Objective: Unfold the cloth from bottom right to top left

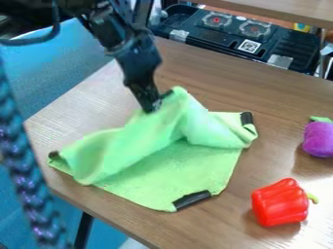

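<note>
Camera view: find the green cloth (156,170) on the wooden table (280,90), flat at the near corner, humped and doubled over along the upper side. See the black gripper (153,104) at the raised fold, jaws apparently pinching fabric close to a dark patch (168,93) by the peak. Judge the unfolding as partly done, with the top-left part yet to be laid down. Watch that pinch first: at risk of slipping from too little fabric caught, and so of dropping the fold in a heap short of the top left. Beware too of a hard pull, likely to drag the whole cloth along instead of opening it, with only light weight to anchor the near black strip (192,199). Expect trouble from the left corner (54,155), close to the table's edge and liable to hang over after a sideways tug. Guard against releasing too high, a likely cause of creasing or of falling back toward the curled right corner (248,121). Worry little about the red toy pepper (280,202) and purple toy eggplant (319,139), both apart from the cloth. Better to carry low and slow.
</note>
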`<state>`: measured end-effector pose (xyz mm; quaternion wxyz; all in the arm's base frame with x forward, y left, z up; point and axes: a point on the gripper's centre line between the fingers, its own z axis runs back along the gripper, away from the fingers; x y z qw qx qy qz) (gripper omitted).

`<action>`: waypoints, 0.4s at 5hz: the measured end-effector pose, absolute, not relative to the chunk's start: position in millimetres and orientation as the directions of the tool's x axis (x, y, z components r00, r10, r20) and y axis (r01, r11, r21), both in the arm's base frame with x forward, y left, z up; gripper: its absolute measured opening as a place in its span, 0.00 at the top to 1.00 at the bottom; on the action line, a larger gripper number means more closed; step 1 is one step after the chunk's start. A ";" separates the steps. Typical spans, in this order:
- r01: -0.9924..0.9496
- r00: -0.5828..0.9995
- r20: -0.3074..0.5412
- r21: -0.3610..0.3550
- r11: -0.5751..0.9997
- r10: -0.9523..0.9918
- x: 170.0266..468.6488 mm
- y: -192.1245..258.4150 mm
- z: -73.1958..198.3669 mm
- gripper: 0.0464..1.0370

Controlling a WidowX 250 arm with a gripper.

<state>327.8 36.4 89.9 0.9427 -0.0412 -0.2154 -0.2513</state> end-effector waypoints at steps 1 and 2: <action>0.423 0.814 0.430 0.021 0.906 -0.390 352.8 57.0 92.6 0.99; 0.324 0.850 0.435 0.015 0.946 -0.298 384.5 86.0 97.0 0.99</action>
